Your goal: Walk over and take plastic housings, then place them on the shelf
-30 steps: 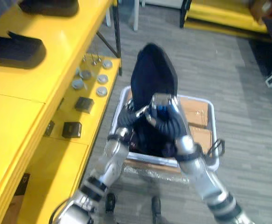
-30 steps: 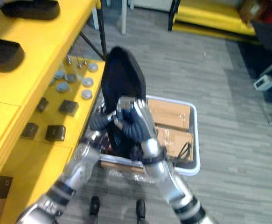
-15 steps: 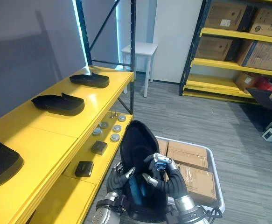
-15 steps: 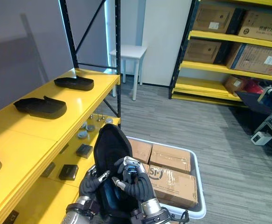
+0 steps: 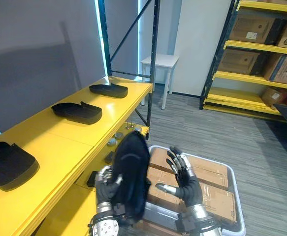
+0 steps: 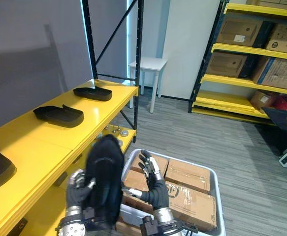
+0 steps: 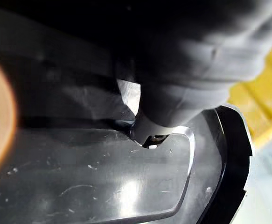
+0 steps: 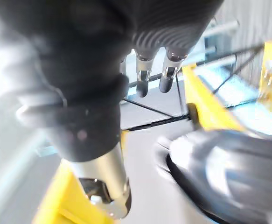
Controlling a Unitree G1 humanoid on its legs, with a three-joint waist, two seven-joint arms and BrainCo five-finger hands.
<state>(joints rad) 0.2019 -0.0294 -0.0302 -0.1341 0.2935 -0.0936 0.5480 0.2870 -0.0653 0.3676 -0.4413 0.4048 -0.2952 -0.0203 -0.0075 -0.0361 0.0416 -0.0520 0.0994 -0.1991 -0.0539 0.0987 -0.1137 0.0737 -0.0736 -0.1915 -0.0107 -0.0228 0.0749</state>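
At far left, on the yellow shelf (image 5: 59, 145): three black housings (image 5: 78, 111) lying well apart in a row. Just beside its front edge, held upright: another plastic housing (image 5: 132, 177), left hand (image 5: 105, 183) curled round its side. Further right, right hand (image 5: 185, 178) spread wide, holding nothing, above cardboard boxes (image 5: 217, 201) in a white bin (image 5: 238, 204). Beyond, grey plank floor (image 5: 197, 123), small white table (image 5: 160, 61), yellow racking (image 5: 251, 47) stacked with cartons (image 5: 239, 27).
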